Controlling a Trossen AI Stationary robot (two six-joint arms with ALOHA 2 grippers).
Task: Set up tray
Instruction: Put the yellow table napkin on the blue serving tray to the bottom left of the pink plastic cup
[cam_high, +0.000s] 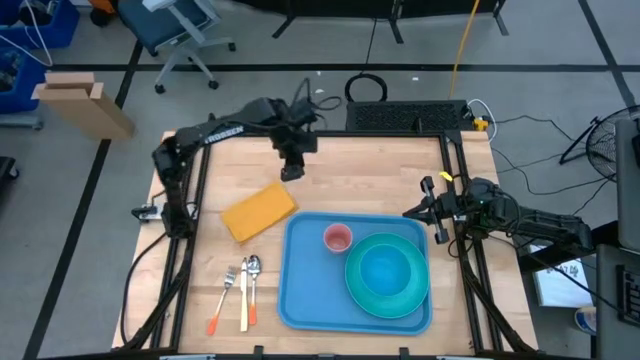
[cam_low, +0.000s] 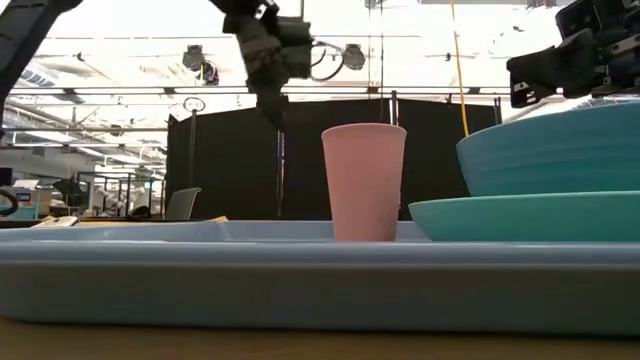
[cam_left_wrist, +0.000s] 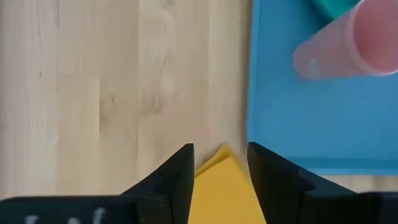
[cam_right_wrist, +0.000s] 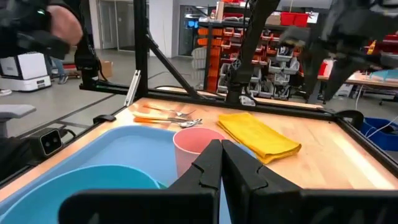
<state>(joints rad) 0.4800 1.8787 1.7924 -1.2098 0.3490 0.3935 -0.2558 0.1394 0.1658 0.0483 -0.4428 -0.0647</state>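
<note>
Your tray (cam_high: 305, 285) lies flat on the wooden table (cam_high: 380, 170), toward the near edge and right of centre, its long side running across the table. On it you have a pink cup (cam_high: 338, 238) standing upright near the tray's far edge, and just beside the cup a teal bowl (cam_high: 385, 271) sitting in a round teal plate (cam_high: 412, 302) that fills the tray's right half. Off the tray to its left, a folded yellow cloth (cam_high: 258, 211) lies at an angle near the tray's far left corner, and nearer you a fork (cam_high: 228, 282), a spoon (cam_high: 252, 270) and a cream-coloured knife (cam_high: 216, 318) lie side by side on the bare wood. Your left gripper (cam_high: 291, 172) hangs above the table beyond the cloth, its fingers (cam_left_wrist: 168, 183) parted with nothing between them; the arm above it carries white lettering that reads TROSSEN. Your right gripper (cam_high: 424, 212) waits at the table's right edge, just off the tray's far right corner, fingers (cam_right_wrist: 211, 163) closed together and empty.
</note>
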